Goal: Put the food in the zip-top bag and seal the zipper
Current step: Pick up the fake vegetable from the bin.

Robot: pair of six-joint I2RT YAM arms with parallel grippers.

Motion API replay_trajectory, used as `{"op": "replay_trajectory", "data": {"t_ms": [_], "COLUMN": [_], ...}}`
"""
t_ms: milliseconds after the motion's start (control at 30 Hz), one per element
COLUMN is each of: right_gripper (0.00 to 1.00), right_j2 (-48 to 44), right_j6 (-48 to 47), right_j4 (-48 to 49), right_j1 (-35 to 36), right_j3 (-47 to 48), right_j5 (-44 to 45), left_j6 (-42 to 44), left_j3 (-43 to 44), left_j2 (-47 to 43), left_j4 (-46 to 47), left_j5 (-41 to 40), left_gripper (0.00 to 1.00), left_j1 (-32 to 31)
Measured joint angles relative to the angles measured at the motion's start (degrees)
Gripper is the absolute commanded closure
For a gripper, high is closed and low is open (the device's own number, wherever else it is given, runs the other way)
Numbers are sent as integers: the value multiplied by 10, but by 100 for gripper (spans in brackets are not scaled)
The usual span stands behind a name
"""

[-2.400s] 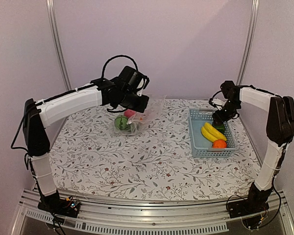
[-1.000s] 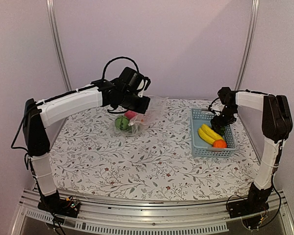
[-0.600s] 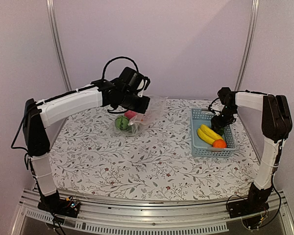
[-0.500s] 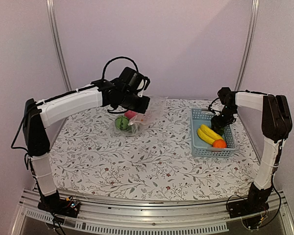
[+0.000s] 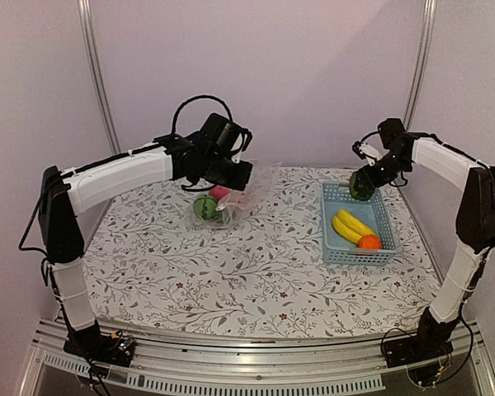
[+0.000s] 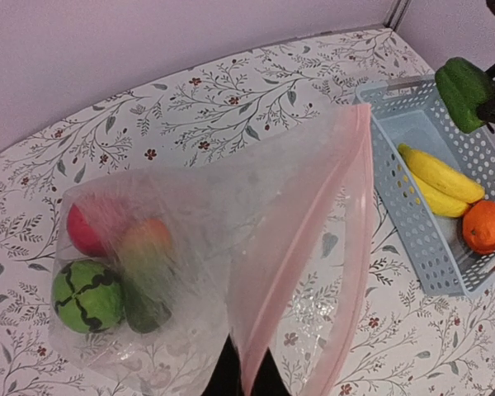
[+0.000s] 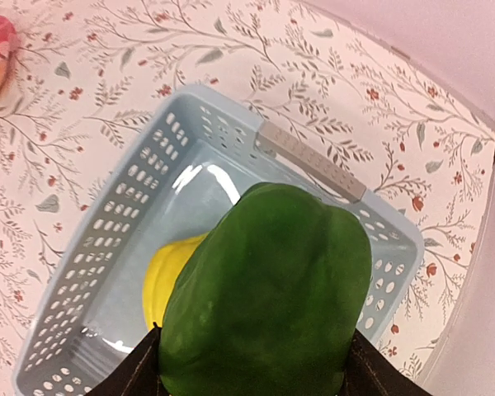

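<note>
My left gripper (image 6: 246, 381) is shut on the pinkish zipper strip (image 6: 301, 223) of the clear zip-top bag (image 6: 190, 247) and holds its mouth up; it also shows in the top view (image 5: 235, 175). Inside the bag lie a green round fruit (image 6: 87, 295), a red apple (image 6: 87, 228), an orange-red piece (image 6: 146, 239) and a dark green piece (image 6: 140, 304). My right gripper (image 7: 252, 363) is shut on a dark green pepper (image 7: 268, 297) and holds it above the far end of the light-blue basket (image 5: 384, 221). In the top view the pepper (image 5: 362, 186) hangs over the basket's back edge.
Yellow bananas (image 5: 351, 225) and an orange (image 5: 369, 242) lie in the basket. The basket stands at the table's right side, close to the right edge. Metal frame posts (image 5: 95, 78) stand at the back corners. The flowered tablecloth (image 5: 231, 272) covers the table.
My right gripper has lifted out of the basket with the dark green pepper and now holds it above the basket's far end. The left arm and the bag have not moved.
</note>
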Motion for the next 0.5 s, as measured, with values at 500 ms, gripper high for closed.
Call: {"op": "replay_trajectory", "data": {"t_ms": [500], "right_gripper": [67], "right_j2": [-84], "right_j6": [4], "right_j4": [34], "right_j1": [93], "right_j3": [73], "right_j5": [-247], "left_j6": [0], "left_j3": [-9], "left_j2": [-3], "left_j4": [12], "left_j5": [9], "left_gripper": [100], "left_j1": [0]}}
